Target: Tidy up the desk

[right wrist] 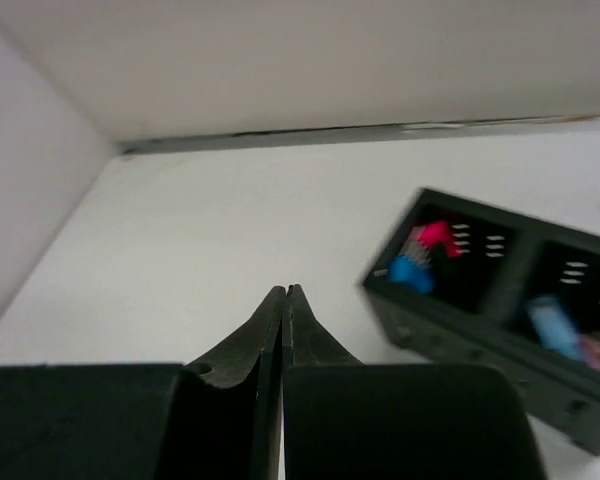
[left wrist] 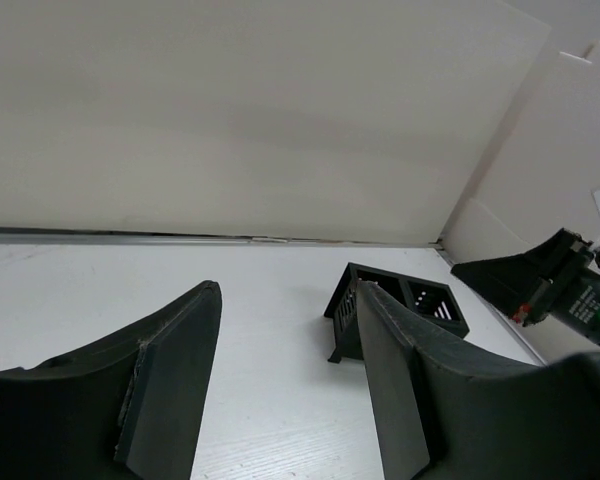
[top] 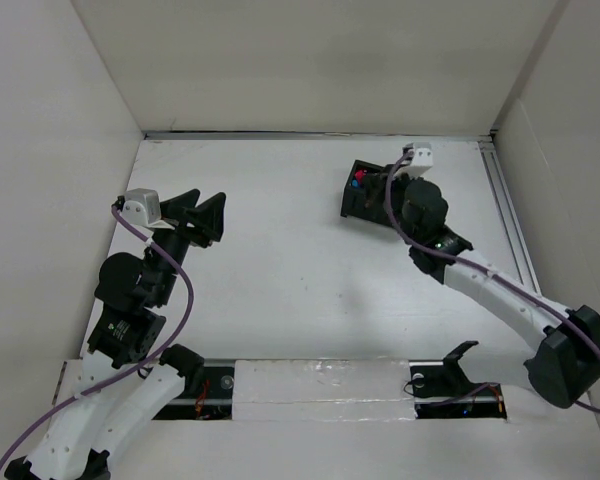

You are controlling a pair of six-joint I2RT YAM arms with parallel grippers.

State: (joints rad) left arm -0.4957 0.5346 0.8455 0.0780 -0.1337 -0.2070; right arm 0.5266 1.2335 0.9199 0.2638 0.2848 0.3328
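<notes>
The desk [top: 300, 270], a white tabletop walled on three sides, spreads beneath both claws. The left claw [left wrist: 285, 300] hangs over its left part, jaws spread wide with nothing between them. The right claw [right wrist: 285, 292] is over the far right part, jaws pressed together and empty, just beside a black organizer [right wrist: 500, 300] holding small pink and blue items.

White back wall [top: 310, 60], left wall [top: 40, 150], right wall [top: 570, 170], all plain, matte; thin metal rail [top: 315, 135] at back wall foot, second rail [top: 510, 215] along right edge of desk [top: 280, 310]; light soft, even
</notes>
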